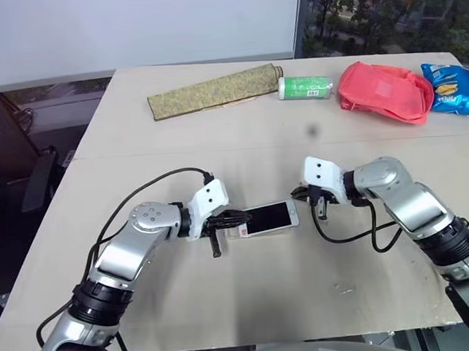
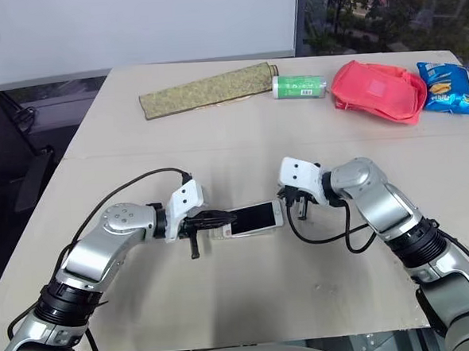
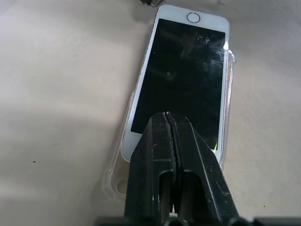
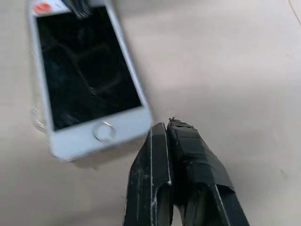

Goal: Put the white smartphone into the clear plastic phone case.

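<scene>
**A:** What have you got nearest you on the surface point(image 1: 250, 302)?

**B:** Your left tool point(image 3: 170, 123) has its fingers pressed together, tip over the white smartphone point(image 1: 267, 218) at the end away from the home button. The phone lies screen up on the clear plastic phone case point(image 3: 118, 176) — the case's rim sticks out past the phone's edge on that end and along both sides, so you can't call it fully seated.

**A:** And your right side?

**B:** Your right tool point(image 4: 169, 129) is also pressed together, holding nothing, just beside the home-button end of the phone.

**A:** Farther back?

**B:** Well apart, along the far edge — a rolled-up olive mat point(image 1: 213, 92), a green-and-white tube point(image 1: 305, 87) lying just beside it, a red fabric bag point(image 1: 385, 91) whose contents you can't see, and a blue snack packet point(image 1: 452, 89).
</scene>
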Robot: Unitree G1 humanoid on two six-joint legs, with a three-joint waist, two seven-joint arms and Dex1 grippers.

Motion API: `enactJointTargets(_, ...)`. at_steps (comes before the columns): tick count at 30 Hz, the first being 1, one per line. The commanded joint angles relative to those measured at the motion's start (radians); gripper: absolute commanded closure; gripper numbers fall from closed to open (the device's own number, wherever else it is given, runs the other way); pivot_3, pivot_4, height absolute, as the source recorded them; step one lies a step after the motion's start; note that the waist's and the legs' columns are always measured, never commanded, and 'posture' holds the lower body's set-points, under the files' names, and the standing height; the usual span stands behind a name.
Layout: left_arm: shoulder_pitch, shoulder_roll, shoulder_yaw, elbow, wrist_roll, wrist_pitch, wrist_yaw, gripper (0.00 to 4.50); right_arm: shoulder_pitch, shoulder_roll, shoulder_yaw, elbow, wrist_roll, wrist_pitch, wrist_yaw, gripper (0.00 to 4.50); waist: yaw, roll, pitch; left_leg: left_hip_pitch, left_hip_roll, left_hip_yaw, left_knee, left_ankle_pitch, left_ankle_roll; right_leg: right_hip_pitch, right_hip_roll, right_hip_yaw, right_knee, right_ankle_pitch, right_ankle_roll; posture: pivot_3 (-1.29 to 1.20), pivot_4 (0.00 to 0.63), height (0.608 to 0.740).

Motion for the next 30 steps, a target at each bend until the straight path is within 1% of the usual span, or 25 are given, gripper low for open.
enactJointTargets(1,0.024,-0.008,-0.068,0.064,0.056,0.019,-0.002,4.50,0.033,-0.024,0.015,-0.112,0.052,0.035,0.056,4.45,0.001,0.000,0.000,0.000,0.000,0.000,0.000,0.000,0.000,0.000,0.000,0.000,0.000,0.000,0.000,0.00,0.150,0.740)
enactJointTargets(8,0.027,-0.027,-0.074,0.062,0.065,0.019,-0.004,4.50,0.063,-0.057,0.032,-0.200,0.108,0.082,0.103,4.45,0.000,0.000,-0.001,0.002,0.001,0.000,0.001,0.000,0.000,0.001,0.000,0.000,0.003,0.000,0.000,0.00,0.150,0.740)
enactJointTargets(15,0.040,-0.038,-0.074,0.052,0.069,0.023,0.003,4.50,0.033,-0.048,0.021,-0.145,0.077,0.057,0.035,4.45,0.000,0.000,-0.001,0.003,0.001,0.000,0.005,0.000,0.000,0.004,-0.001,0.000,0.003,-0.001,0.000,0.00,0.150,0.740)
enactJointTargets(18,0.047,-0.038,-0.071,0.045,0.070,0.027,0.008,4.50,0.031,-0.075,0.007,-0.162,0.105,0.060,0.066,4.45,0.001,0.000,-0.001,0.004,0.002,-0.001,0.005,0.000,0.000,0.004,-0.001,0.000,0.003,-0.001,0.000,0.00,0.150,0.740)
enactJointTargets(21,0.055,-0.033,-0.067,0.036,0.070,0.030,0.013,4.50,0.040,-0.126,-0.019,-0.219,0.176,0.085,0.137,4.45,0.001,0.000,-0.001,0.004,0.002,-0.001,0.005,0.000,0.000,0.005,-0.001,-0.001,0.003,-0.001,0.000,0.00,0.150,0.740)
enactJointTargets(24,0.060,-0.034,-0.067,0.027,0.068,0.036,0.017,4.50,0.056,-0.164,0.006,-0.279,0.231,0.126,0.186,4.45,0.000,0.000,-0.001,0.004,0.002,-0.002,0.005,0.000,0.000,0.005,-0.001,-0.001,0.002,-0.001,0.000,0.00,0.150,0.740)
enactJointTargets(30,0.056,-0.038,-0.068,0.022,0.066,0.042,0.022,4.50,0.066,-0.165,0.086,-0.248,0.168,0.119,0.144,4.45,0.000,0.000,-0.001,0.004,0.002,-0.003,0.005,0.000,0.000,0.005,-0.001,-0.003,0.002,-0.003,0.003,0.00,0.150,0.740)
